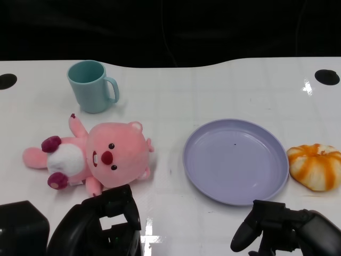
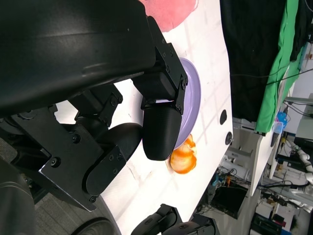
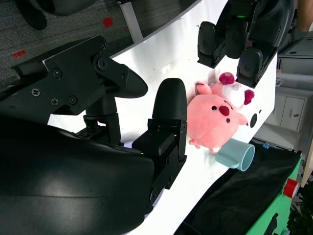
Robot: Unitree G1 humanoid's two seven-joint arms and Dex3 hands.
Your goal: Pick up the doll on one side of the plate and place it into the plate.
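So from the head cam I had the pink plush doll [image 1: 98, 157] lying on its back at the left-center of the frame, head toward the middle, feet pointing to the left edge, on the white table [image 1: 213, 90]. The lavender plate [image 1: 235, 160] sat right of center, apart from the doll with a strip of bare table between them, and nothing was lying in it. Just off the plate's right rim there was an orange and white striped pumpkin-looking toy [image 1: 315, 166], close beside the rim, though I couldn't tell if it was actually touching. A teal mug [image 1: 91, 86] stood upright in the upper left, above the doll, handle pointing right. My left hand [image 1: 109, 224] was down at the bottom left of the frame, just below the doll's head, fingers closed and grasping nothing; I couldn't tell if the fingertips brushed the plush. My right hand [image 1: 282, 229] sat at the bottom right, below the plate's near rim, released, fingers spread with nothing in them. The right wrist cam showed the doll [image 3: 215, 120] and mug [image 3: 236, 155] past that hand's fingers [image 3: 168, 112], and the left wrist cam caught the plate [image 2: 188, 98] edge and the pumpkin toy [image 2: 183, 155] behind a finger [image 2: 161, 132]
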